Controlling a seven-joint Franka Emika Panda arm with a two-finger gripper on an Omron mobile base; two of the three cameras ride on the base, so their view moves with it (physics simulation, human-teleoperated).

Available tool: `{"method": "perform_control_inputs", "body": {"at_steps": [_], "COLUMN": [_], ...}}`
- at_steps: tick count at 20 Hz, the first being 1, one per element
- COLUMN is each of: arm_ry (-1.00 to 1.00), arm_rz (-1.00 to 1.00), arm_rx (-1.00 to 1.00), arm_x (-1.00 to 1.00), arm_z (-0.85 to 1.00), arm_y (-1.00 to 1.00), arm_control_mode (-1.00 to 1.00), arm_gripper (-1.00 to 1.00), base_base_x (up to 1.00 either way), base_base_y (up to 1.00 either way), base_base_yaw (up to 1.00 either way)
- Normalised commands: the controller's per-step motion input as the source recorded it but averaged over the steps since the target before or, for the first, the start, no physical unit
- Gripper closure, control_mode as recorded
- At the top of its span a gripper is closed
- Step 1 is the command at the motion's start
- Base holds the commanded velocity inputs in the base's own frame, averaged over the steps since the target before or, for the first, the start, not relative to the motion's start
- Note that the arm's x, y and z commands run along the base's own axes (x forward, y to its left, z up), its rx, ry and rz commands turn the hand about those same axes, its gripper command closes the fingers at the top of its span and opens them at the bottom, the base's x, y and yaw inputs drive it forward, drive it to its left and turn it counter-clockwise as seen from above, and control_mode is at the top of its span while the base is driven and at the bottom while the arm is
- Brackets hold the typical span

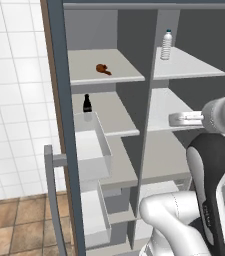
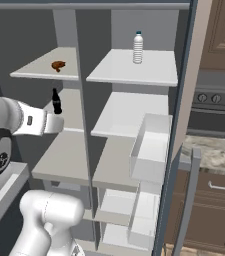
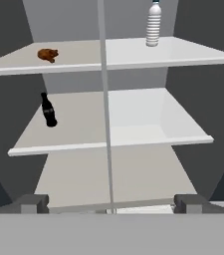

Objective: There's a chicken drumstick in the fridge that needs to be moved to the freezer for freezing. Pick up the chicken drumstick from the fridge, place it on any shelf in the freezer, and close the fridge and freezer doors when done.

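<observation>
Both doors standing open. Chicken drumstick (image 1: pixel 103 69) (image 2: pixel 58 65) (image 3: pixel 48 55) lying on the top shelf (image 3: pixel 78 62) of the left compartment, untouched. Dark cola bottle (image 1: pixel 87 103) (image 2: pixel 56 102) (image 3: pixel 48 110) upright on the shelf below it. Clear water bottle (image 1: pixel 166 45) (image 2: pixel 138 47) (image 3: pixel 154 23) upright on the right compartment's top shelf. Hand (image 3: pixel 111 203) open and empty, fingertips (image 3: pixel 31 202) spread wide, facing the middle shelves, well apart from the drumstick.
</observation>
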Motion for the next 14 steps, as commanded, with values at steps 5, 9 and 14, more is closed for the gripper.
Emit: {"method": "perform_control_inputs", "body": {"at_steps": [5, 9, 14], "arm_ry": [0.0, 0.0, 0.0], "arm_rz": [0.0, 0.0, 0.0], "arm_rx": [0.0, 0.0, 0.0], "arm_x": [0.0, 0.0, 0.0], "arm_z": [0.0, 0.0, 0.0], "arm_y": [0.0, 0.0, 0.0], "arm_control_mode": [1.0, 1.0, 1.0], "arm_gripper": [-1.0, -1.0, -1.0], "base_base_x": [-0.64, -0.86, -0.6], "base_base_y": [0.0, 0.0, 0.0], "base_base_yaw": [0.0, 0.0, 0.0]}}
